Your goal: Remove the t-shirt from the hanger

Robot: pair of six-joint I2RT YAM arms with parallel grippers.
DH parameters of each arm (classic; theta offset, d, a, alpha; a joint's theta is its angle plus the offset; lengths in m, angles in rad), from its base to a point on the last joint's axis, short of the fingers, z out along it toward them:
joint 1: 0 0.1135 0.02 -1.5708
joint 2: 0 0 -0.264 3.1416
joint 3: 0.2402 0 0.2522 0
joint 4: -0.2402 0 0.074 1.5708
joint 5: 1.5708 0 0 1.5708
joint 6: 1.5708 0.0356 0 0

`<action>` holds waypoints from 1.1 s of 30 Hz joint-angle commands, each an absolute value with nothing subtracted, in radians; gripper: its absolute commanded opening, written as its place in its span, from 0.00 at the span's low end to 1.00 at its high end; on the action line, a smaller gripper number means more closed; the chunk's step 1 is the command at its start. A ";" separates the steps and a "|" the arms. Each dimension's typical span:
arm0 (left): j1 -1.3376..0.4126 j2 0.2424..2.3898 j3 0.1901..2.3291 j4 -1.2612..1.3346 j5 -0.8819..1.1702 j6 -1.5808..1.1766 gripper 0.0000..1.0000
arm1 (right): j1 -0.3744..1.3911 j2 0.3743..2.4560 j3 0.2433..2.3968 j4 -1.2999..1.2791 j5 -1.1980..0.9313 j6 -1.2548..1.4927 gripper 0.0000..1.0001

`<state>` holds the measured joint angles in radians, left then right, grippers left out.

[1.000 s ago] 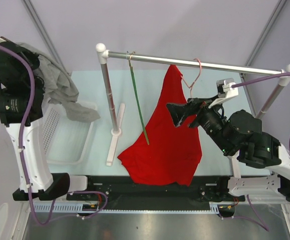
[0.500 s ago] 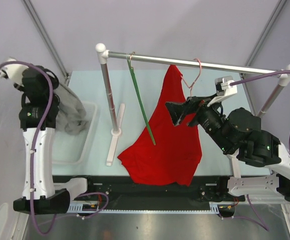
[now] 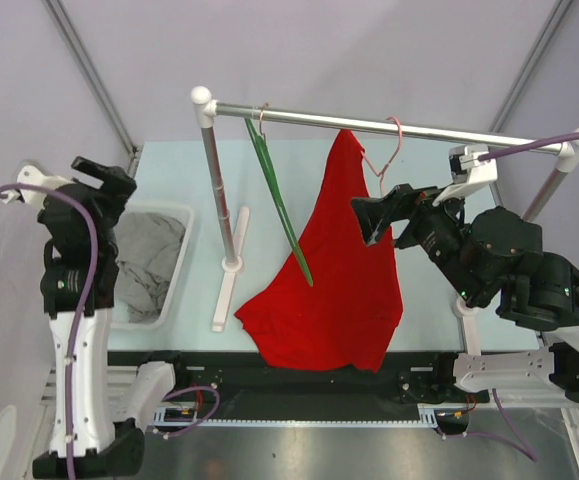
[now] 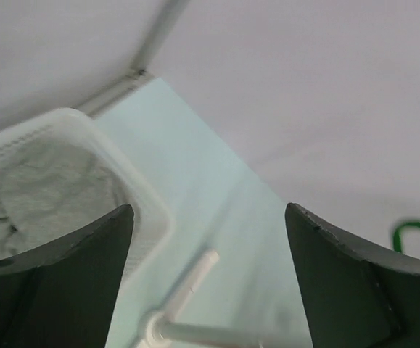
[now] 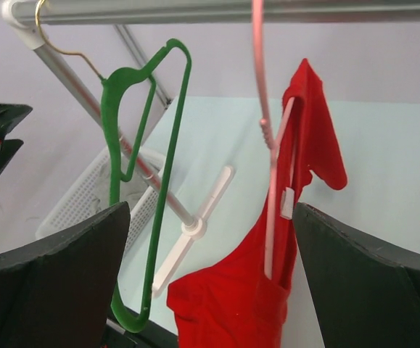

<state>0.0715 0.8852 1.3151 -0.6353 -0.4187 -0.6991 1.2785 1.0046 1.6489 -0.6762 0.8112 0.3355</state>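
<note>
A red t-shirt (image 3: 339, 290) hangs lopsided on a pink hanger (image 3: 389, 155) from the metal rail (image 3: 419, 130). In the right wrist view the t-shirt (image 5: 231, 304) droops off the pink hanger (image 5: 271, 181), which shows bare at the top. My right gripper (image 3: 369, 220) is open beside the shirt's right shoulder and holds nothing (image 5: 210, 210). My left gripper (image 3: 106, 175) is open above the white basket (image 3: 182, 255), with nothing between its fingers (image 4: 208, 210). A grey t-shirt (image 3: 149, 260) lies in that basket.
An empty green hanger (image 3: 279, 215) hangs tilted at the rail's left end, also in the right wrist view (image 5: 166, 181). The rack's left post (image 3: 219, 200) stands on a white cross foot (image 4: 188, 283) between basket and red shirt. The basket's rim (image 4: 122, 181) shows near the left fingers.
The left gripper opened and the grey t-shirt dropped into the basket; that arm mainly lowered. The right gripper lifted slightly. The green hanger swung.
</note>
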 commanded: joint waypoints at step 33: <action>-0.466 0.626 0.773 -0.286 0.902 -0.314 0.73 | 1.200 1.080 1.579 -0.528 0.767 0.333 0.37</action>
<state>-0.4419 0.6388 0.8185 -0.4221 0.6838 -0.3084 1.2045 1.1206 1.6375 -0.7181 0.8474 0.3096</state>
